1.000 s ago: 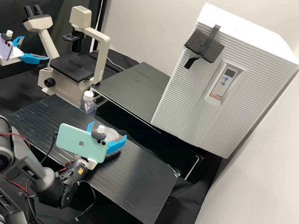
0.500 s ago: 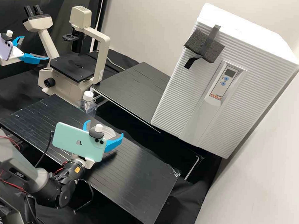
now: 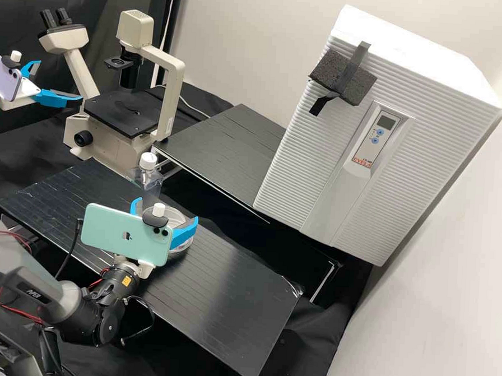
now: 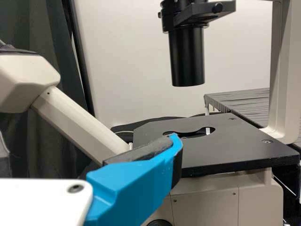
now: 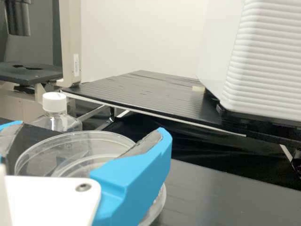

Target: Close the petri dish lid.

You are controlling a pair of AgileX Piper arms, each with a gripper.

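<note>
Two left gripper (image 3: 60, 80) jaws stand apart; two right gripper (image 3: 167, 210) jaws clamp one lid (image 5: 75, 148) above one dish (image 5: 160, 206).

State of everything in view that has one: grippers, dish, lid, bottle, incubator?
Left gripper: open, off by the microscope.
Right gripper: closed on the lid.
Lid: held over the dish, off-centre.
Petri dish: on the bench, not closed.
Bottle: upright, capped.
Incubator: door shut.
</note>
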